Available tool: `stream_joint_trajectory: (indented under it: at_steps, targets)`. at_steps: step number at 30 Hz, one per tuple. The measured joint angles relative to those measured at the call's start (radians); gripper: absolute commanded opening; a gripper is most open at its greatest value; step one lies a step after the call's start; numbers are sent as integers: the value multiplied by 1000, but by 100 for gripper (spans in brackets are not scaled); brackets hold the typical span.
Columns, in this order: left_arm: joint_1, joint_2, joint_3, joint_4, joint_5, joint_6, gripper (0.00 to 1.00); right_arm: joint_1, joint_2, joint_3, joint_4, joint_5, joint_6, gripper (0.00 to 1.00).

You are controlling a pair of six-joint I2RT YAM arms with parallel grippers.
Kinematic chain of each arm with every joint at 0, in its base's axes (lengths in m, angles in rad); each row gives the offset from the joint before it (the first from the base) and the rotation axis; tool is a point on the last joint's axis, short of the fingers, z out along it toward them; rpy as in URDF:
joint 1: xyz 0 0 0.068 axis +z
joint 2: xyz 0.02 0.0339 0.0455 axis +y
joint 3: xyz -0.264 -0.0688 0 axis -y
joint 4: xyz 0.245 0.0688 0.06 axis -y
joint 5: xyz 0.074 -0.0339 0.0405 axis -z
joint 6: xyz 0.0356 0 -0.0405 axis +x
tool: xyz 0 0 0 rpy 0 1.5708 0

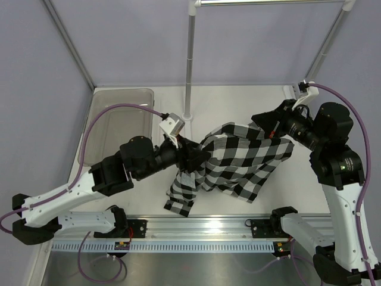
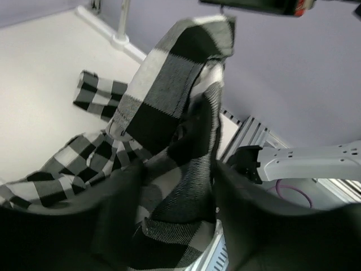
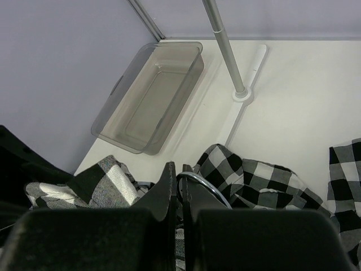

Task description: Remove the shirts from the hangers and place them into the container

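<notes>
From above, the shirt (image 1: 238,161) is stretched between the left gripper (image 1: 193,158) and right gripper (image 1: 262,122), well apart from the bin (image 1: 119,128). Left wrist: fingers (image 2: 118,220) apart, shirt bunched between them, grip unclear. Right wrist: jaws closed on the hanger hook (image 3: 210,186), over the shirt.

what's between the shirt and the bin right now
White table and the rack's post with its white foot, seen in the right wrist view.
</notes>
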Motion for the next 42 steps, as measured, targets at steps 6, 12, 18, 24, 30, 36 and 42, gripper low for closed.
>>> stream_joint_trajectory:
  at_steps: [6,12,18,24,30,36,42]
  targets:
    - [-11,23,3,-13,6,-13,0,0,-2,27,-14,18,-18,0]
    - [-23,-8,-1,-31,-32,-29,0,23,-5,24,-37,63,3,0]
    - [-27,-113,-44,-10,-74,-34,1,62,-49,-35,-47,79,84,0]
    - [-27,-142,-46,-26,-107,-38,22,78,-45,-36,-76,164,119,0]
    - [-3,-356,-54,-97,-246,-37,13,11,-10,-36,-172,638,87,0]
    - [-3,-398,-56,-88,-281,-20,52,9,-12,-37,-186,720,68,0]
    - [-3,-245,-52,-55,-206,14,85,8,-20,-5,-166,591,54,0]
